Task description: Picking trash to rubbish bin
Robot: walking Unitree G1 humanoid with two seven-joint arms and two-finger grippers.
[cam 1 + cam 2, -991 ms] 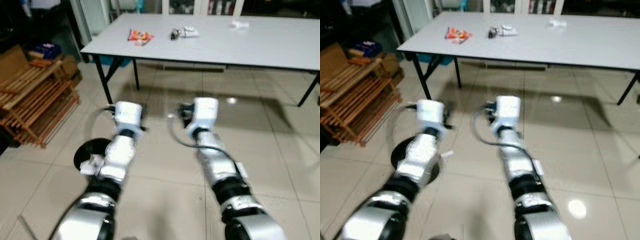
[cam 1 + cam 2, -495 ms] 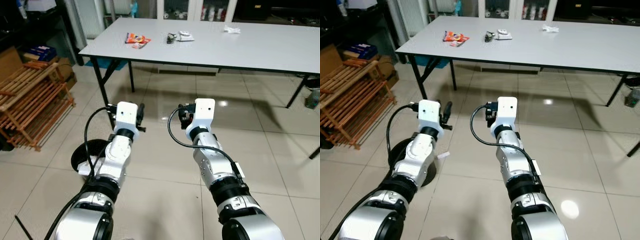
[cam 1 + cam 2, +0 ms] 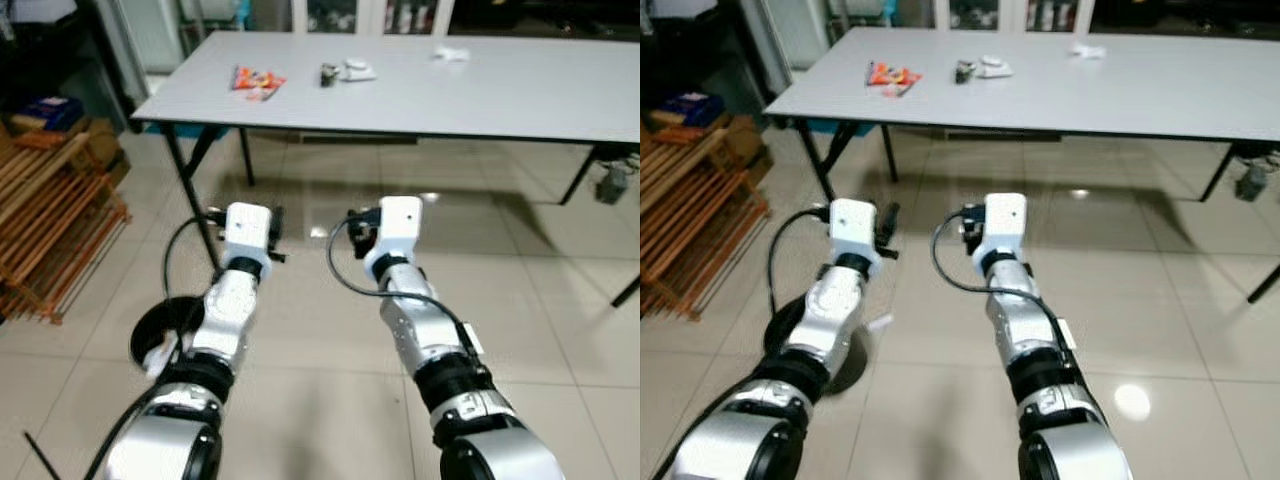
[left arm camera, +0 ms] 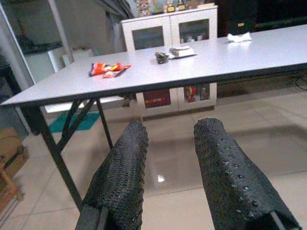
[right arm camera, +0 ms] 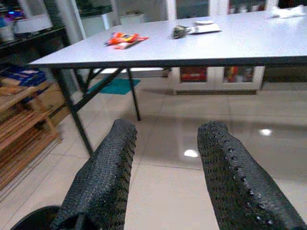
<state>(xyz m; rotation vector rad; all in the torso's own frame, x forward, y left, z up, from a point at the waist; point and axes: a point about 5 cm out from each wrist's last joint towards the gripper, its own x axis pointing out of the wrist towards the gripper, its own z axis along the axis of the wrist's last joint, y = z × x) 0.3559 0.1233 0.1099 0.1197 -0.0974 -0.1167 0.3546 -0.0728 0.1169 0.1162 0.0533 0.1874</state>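
**Both arms raised over tiled floor, trash on the table ahead**

Long grey table (image 3: 520, 85), smooth matte top, thin black folding legs, right end cut off by the frame. Trash sits on its far-left part: a flat red-orange crinkly snack wrapper (image 3: 256, 80), then a small dark crumpled piece (image 3: 328, 73) touching a flat white packet (image 3: 356, 70), and a white crumpled tissue (image 3: 450, 54) further right. The dark piece is too small to identify.

Left gripper (image 4: 168, 158): two black fingers (image 4: 122, 184) with a pebbled rubbery texture, rounded tips, spread apart, nothing between them. Right gripper (image 5: 165, 163): same dotted black fingers (image 5: 225, 167), also parted and empty. Both hang above the floor, well short of the table, pointing toward it. In the head views the fingers themselves are mostly hidden behind the white boxy wrist housings; silver arms with black cables loop behind.

Floor (image 3: 560, 300): glossy beige tiles with lamp reflections. Round black rubbish bin (image 3: 160, 335) on the floor by the left arm, partly covered by it; something white at its rim, unclear what. Slatted wooden rack (image 3: 45, 235) at left, cut off. White glass-door cabinet (image 4: 168, 36) behind the table, contents blurry.
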